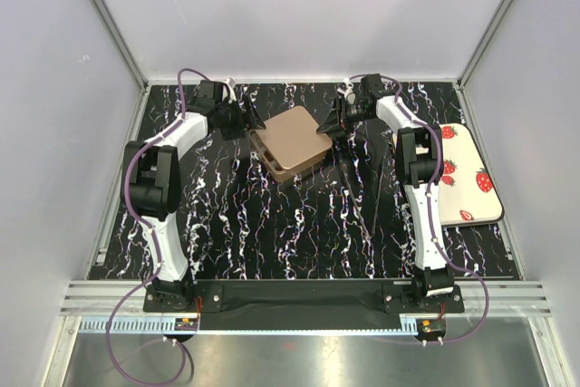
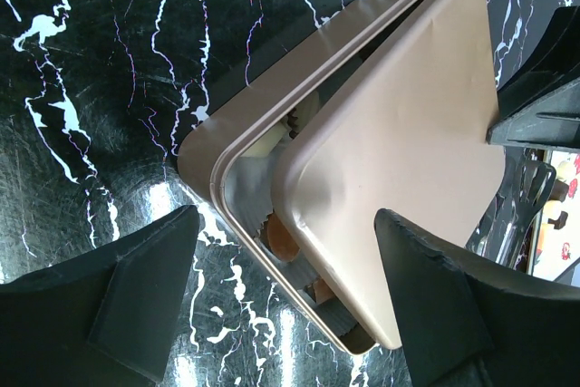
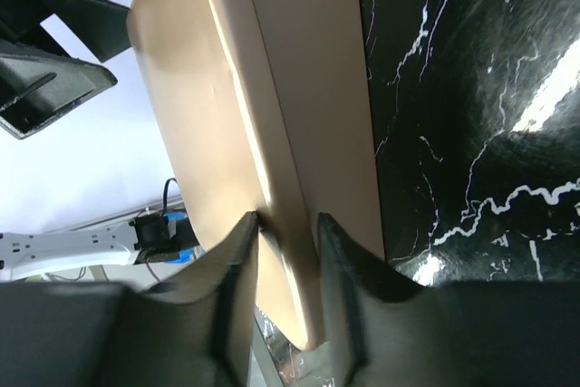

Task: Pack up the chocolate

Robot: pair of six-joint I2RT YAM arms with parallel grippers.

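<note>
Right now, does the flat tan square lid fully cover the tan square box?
No, the lid sits shifted off the box, leaving an open gap along one side.

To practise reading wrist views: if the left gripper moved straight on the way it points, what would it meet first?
Probably the tan lid, lying askew on the box, or the box's rim beside it; depth is unclear. The left gripper is open, both lying ahead between its fingers.

brown chocolate (image 2: 284, 240), barely visible inside tan box (image 2: 204, 147); under skewed lid (image 2: 399, 151)
</note>
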